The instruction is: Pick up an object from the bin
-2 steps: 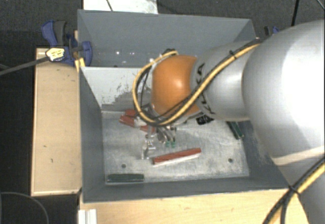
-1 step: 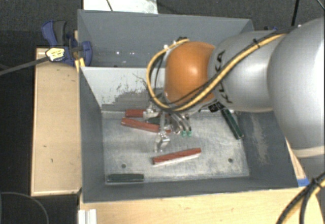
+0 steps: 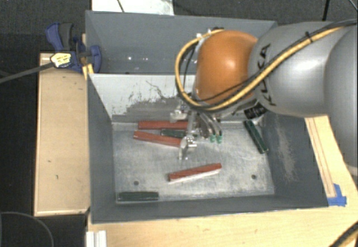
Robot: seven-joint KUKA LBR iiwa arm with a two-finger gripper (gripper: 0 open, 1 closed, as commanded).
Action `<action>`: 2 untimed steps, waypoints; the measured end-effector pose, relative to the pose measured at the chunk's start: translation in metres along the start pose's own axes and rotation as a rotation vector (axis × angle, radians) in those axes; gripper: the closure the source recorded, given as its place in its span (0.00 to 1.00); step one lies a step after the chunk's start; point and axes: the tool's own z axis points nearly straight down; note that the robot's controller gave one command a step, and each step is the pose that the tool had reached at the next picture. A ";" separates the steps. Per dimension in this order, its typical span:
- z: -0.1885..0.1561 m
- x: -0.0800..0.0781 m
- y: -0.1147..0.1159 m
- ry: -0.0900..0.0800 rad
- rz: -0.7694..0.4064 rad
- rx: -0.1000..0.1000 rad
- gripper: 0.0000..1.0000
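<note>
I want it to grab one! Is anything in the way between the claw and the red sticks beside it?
Nothing visible is. The gripper hangs at one end of the two red-brown sticks, which lie side by side. A third red-brown stick lies apart, nearer the front.

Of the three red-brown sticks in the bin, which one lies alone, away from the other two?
The stick lowest in the view, with a pale edge. The other two sticks lie side by side farther back.

Red-brown flat stick (image 3: 156,137) lying flat, near-horizontal, mid-bin, right end beneath pincer (image 3: 185,152); twin stick (image 3: 159,125) just behind.
</note>
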 end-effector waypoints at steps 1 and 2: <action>0.083 -0.030 0.017 -0.020 -0.035 -0.003 1.00; 0.088 -0.022 0.020 0.009 -0.037 -0.003 0.00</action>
